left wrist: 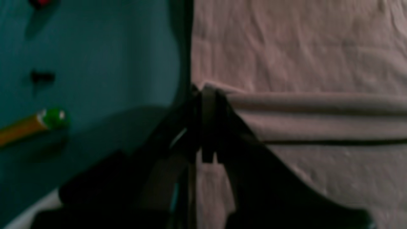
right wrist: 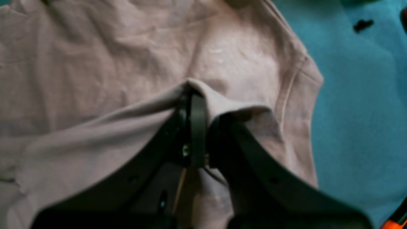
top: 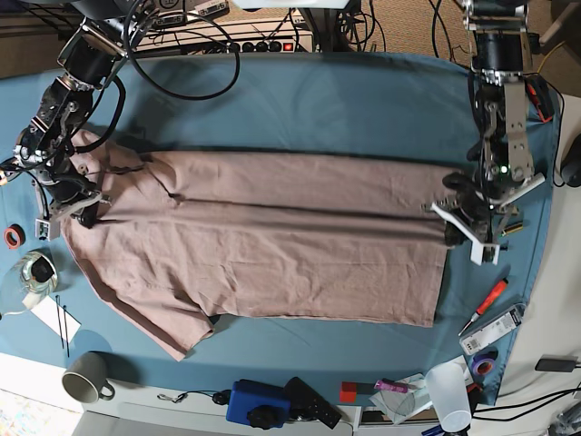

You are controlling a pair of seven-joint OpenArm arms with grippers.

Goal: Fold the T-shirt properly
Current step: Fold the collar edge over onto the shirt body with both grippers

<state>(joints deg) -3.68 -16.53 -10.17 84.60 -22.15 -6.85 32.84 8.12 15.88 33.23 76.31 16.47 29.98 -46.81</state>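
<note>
Starting at the left edge of my base view, I have the right gripper [top: 80,211] at the shoulder end of the T-shirt [top: 272,245], and its jaws are pinched together on a bunched ridge of the pink cloth. Through the right wrist camera the same right gripper [right wrist: 194,95] shows the fabric peaked up over its tips, with a taut fold running away to its left and the short sleeve [right wrist: 299,105] hanging just to its right. Beyond that sleeve lies the blue-teal table cloth [right wrist: 359,95].

Between the two grippers the T-shirt is held up in a taut fold, the rest lying on the table cloth, collar end toward the right gripper and hem end toward the left one. A long fold runs the length of the body, and the far strip of the shirt is doubled over it. The near sleeve [top: 177,331] sticks out toward the front edge of the table, well apart from either gripper.

At the right of the base view, the left gripper [top: 458,211] sits at the hem corner. The left wrist camera is dark and blurred, but I can see the left gripper [left wrist: 208,92] closed on the folded edge, with the layered fold stretching off to its right. An orange pen with a green cap [left wrist: 35,124] lies on the cloth to its left.
</note>
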